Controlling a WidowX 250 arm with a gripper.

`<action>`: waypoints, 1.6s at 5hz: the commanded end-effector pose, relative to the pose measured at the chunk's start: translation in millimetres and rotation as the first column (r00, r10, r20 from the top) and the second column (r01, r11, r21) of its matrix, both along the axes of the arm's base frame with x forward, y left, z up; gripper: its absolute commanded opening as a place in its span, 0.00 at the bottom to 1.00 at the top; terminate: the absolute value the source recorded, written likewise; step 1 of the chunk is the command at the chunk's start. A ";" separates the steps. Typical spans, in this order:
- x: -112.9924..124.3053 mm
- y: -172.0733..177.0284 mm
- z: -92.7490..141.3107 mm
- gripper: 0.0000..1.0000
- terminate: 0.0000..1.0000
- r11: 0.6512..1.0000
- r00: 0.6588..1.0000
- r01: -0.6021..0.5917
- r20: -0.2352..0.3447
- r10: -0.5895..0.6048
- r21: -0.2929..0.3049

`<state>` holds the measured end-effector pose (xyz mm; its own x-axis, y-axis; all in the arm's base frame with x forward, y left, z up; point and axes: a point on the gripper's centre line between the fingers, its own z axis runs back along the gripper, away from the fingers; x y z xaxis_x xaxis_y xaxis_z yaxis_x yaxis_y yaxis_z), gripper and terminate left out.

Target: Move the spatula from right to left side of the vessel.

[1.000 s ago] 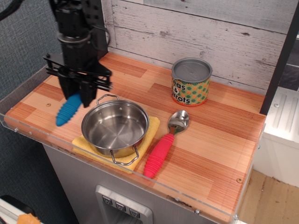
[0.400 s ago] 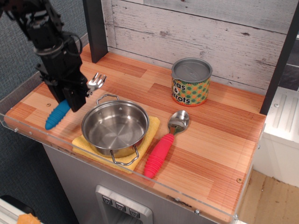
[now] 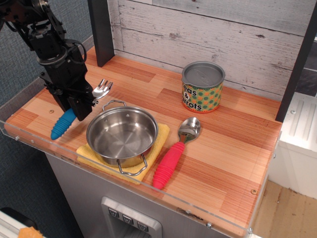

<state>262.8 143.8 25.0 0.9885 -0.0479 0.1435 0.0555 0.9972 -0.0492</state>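
Note:
The spatula, a toy fork with a ribbed blue handle (image 3: pixel 63 124) and a silver pronged head (image 3: pixel 102 89), lies slanted to the left of the vessel, with the handle's end low at the wooden tabletop. My gripper (image 3: pixel 78 105) comes down over the fork's middle and stands shut on it. The gripper body hides the fork's neck. The vessel (image 3: pixel 122 135), a shiny steel pot with two wire loop handles, sits on a yellow cloth (image 3: pixel 161 138) just right of the gripper. Its near loop handle almost touches the fingers.
A green-and-orange dotted tin can (image 3: pixel 202 87) stands at the back right. A red-handled spoon (image 3: pixel 171 158) lies right of the pot. A dark post (image 3: pixel 101 29) rises behind the gripper. A clear plastic lip (image 3: pixel 29 144) runs along the counter's front and left edges.
My gripper has swung left with the fork, away from the pot's rim. The silver head now shows at the gripper's right, and the blue handle lies further left.

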 end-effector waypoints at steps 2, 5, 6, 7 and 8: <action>-4.4 8.2 0.9 0.00 0.00 1.000 1.000 -0.015 0.003 0.015 0.012; -8.1 8.9 10.9 1.00 0.00 1.000 1.000 0.003 0.020 -0.003 0.010; -13.3 9.7 23.4 1.00 0.00 0.999 0.999 -0.012 0.035 0.011 0.032; -19.0 8.5 41.2 1.00 0.00 0.997 0.998 -0.056 0.045 0.054 0.052; -20.7 3.0 60.3 1.00 0.00 0.987 0.993 -0.119 0.038 0.116 0.111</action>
